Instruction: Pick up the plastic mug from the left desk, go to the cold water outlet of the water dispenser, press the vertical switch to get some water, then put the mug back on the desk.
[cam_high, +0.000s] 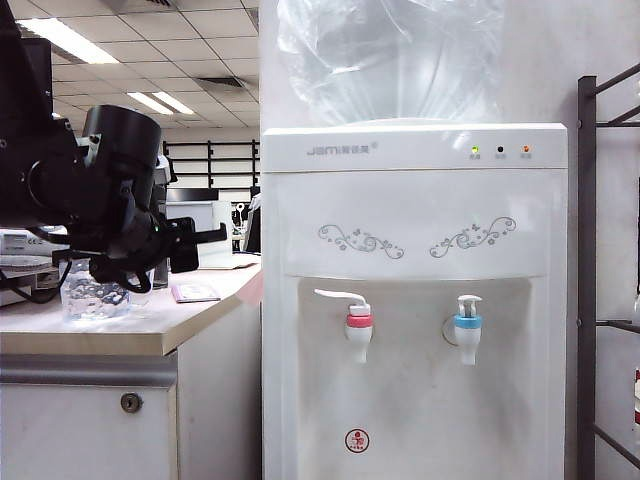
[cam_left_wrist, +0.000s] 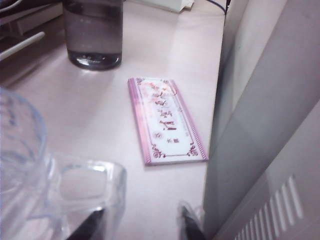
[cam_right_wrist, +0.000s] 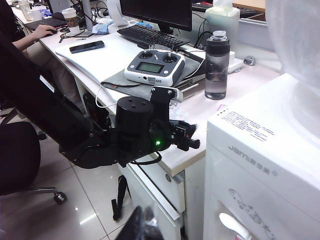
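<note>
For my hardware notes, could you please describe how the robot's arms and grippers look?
The left arm is matte black with a round cylindrical wrist housing, a small green light and black cables. The left gripper has slim dark fingertips. The right gripper shows only as a dark, blurred shape.

A smoky-grey bottle (cam_right_wrist: 216, 66), pink-bordered card (cam_left_wrist: 165, 120) and remote controller (cam_right_wrist: 155, 67) share the desktop.

Clear mug (cam_left_wrist: 45, 185), open tool (cam_left_wrist: 137, 227), pink card (cam_left_wrist: 165, 120)
</note>
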